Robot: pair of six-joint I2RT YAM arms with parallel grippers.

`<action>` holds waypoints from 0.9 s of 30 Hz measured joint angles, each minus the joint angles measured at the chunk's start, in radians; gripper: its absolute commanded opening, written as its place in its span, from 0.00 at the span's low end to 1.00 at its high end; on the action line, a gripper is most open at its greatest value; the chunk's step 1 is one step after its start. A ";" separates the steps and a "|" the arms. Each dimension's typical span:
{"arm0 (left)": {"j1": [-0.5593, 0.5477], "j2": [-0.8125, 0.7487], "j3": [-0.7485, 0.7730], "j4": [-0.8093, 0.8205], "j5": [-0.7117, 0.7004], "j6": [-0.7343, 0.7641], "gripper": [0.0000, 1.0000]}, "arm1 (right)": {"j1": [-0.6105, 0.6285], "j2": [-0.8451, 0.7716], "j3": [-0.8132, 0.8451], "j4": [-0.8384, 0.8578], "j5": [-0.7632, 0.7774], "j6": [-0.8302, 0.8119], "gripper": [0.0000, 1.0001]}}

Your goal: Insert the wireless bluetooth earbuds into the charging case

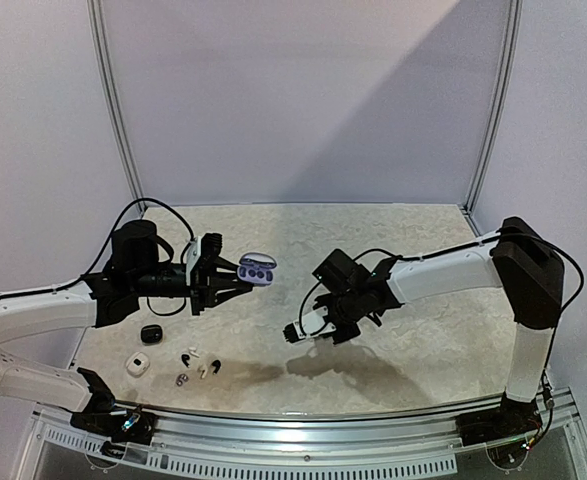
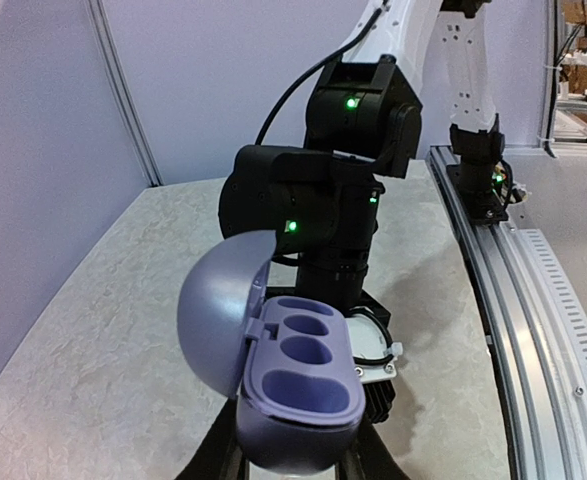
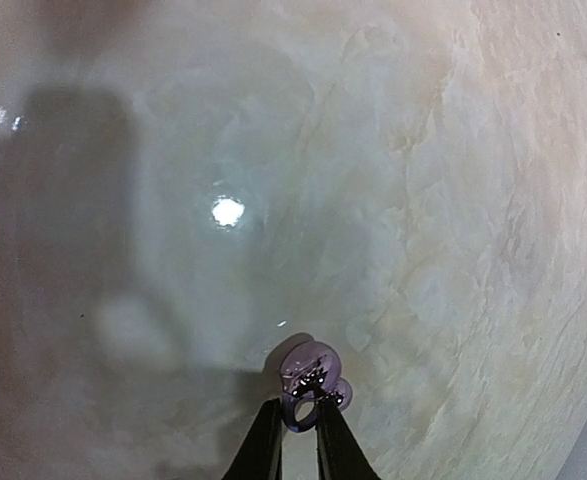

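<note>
Clamping the open lavender case [image 2: 298, 390], the left tool [image 1: 235, 277] is largely hidden; right tool [image 3: 298, 428] is part open around an earbud [image 3: 310, 372].

The top view looks down from above and behind the arm bases toward the far wall, distant enough to take in the whole table [image 1: 423, 240] and both arms. The left wrist camera sits close behind the left gripper [image 1: 239, 274], facing right across the table at the right arm [image 2: 358, 110], with the open lavender case [image 2: 298, 385] large and near. The right wrist camera points almost straight down, close over the tabletop, past the right gripper [image 3: 298, 435] and lavender earbud [image 3: 311, 372], seemingly mid-table. Top and left-wrist views share the case and right arm.
</note>
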 measured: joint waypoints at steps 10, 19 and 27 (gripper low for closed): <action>0.000 0.000 0.000 0.000 0.000 0.000 0.00 | 0.000 0.022 0.031 0.017 0.008 0.000 0.14; 0.000 0.000 0.000 0.000 0.000 0.000 0.00 | 0.000 0.050 0.063 0.021 0.007 -0.005 0.11; 0.000 0.000 -0.004 0.001 0.000 0.000 0.00 | 0.000 0.061 0.081 0.022 0.008 -0.013 0.05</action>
